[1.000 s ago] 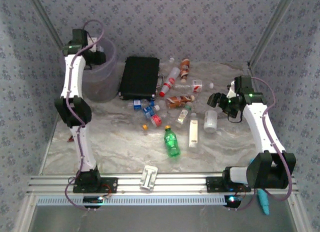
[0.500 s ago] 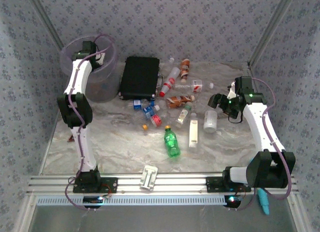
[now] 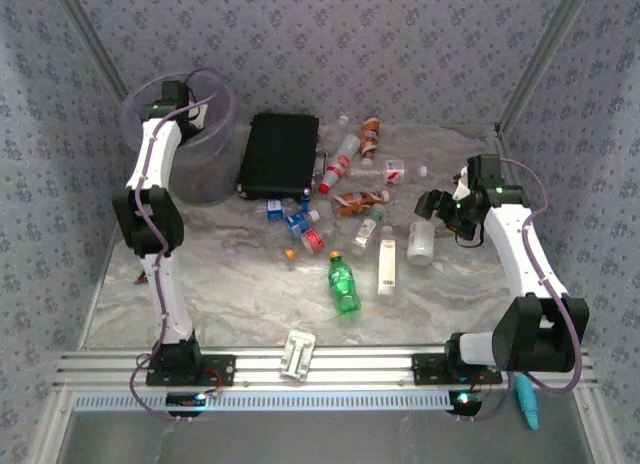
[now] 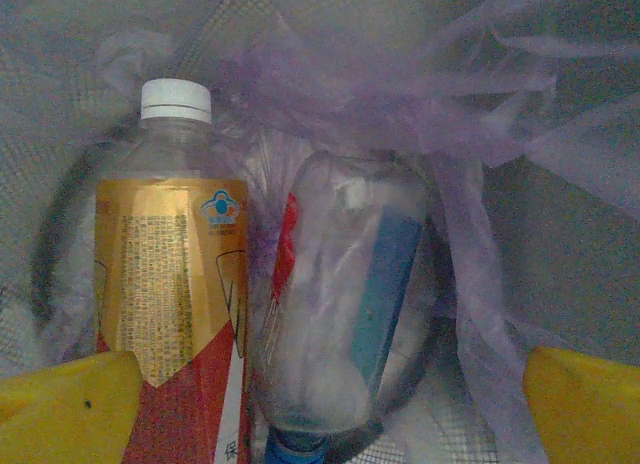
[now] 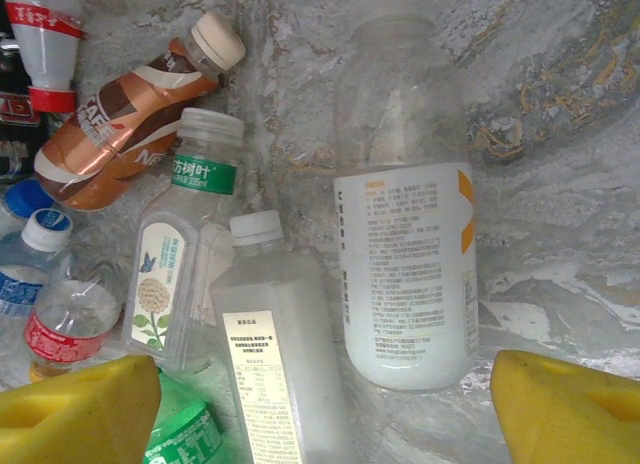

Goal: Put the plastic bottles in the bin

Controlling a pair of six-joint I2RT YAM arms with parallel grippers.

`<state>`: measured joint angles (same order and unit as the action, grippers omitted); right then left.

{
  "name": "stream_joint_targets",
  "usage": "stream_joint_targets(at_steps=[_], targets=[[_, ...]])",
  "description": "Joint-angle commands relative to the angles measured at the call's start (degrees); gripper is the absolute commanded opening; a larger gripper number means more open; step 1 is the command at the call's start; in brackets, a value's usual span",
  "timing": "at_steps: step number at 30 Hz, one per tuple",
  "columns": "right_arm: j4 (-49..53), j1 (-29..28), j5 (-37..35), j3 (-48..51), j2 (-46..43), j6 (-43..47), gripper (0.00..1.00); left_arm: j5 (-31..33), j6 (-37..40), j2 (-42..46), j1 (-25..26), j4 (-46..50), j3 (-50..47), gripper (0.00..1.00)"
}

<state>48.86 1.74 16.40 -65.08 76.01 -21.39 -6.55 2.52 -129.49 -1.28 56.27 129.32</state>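
Note:
The pale lilac bin (image 3: 207, 174) stands at the far left, and my left gripper (image 3: 180, 109) reaches down into it. In the left wrist view that gripper (image 4: 320, 414) is open, its yellow fingers (image 4: 70, 404) wide apart above two bottles in the bin: an orange-and-red labelled one with a white cap (image 4: 165, 284) and a clear one with a blue label (image 4: 350, 314). My right gripper (image 3: 432, 204) (image 5: 325, 404) hangs open over the bottle pile. Below it lie a wide white bottle (image 5: 405, 254) (image 3: 421, 242) and a slim frosted bottle (image 5: 275, 344) (image 3: 387, 266). A green bottle (image 3: 344, 287) lies nearer.
A flat black case (image 3: 280, 154) lies beside the bin. More bottles are scattered between the case and my right arm, among them a brown one (image 5: 120, 124) and a flower-labelled one (image 5: 175, 264). A white clip-like object (image 3: 298, 354) rests at the near rail.
My left wrist has moved down into the bin, so the bin's rim now shows around it. The right gripper has barely shifted.

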Motion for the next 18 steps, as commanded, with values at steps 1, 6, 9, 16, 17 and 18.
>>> stream_joint_targets(at_steps=[1, 6, 9, 16, 17, 18], targets=[[3.43, -0.58, -3.27, 0.85, 0.8, -0.47, 0.89, -0.63, 0.13, 4.57, 0.39, 0.94, 2.13, 1.0], [4.93, -2.2, -8.36, 1.45, 2.99, -1.13, 0.9, 1.0, -0.5, 6.12, 0.53, 2.17, 5.18, 1.0], [3.61, -2.62, -8.52, 1.11, 4.9, -1.99, 0.9, 1.53, -0.43, 7.27, 0.75, 2.66, 7.01, 1.0], [1.44, -2.68, -11.33, -5.77, 14.99, -2.78, 0.89, 2.75, -0.33, 9.82, 1.26, 4.79, 10.86, 1.0], [1.39, -2.7, -11.84, -7.08, 16.67, -2.76, 0.89, 3.37, -0.22, 10.41, 1.28, 4.95, 10.81, 1.0], [1.47, -2.75, -12.15, -8.11, 18.2, -2.76, 0.89, 3.8, -0.15, 10.95, 1.28, 4.99, 10.66, 1.0]])
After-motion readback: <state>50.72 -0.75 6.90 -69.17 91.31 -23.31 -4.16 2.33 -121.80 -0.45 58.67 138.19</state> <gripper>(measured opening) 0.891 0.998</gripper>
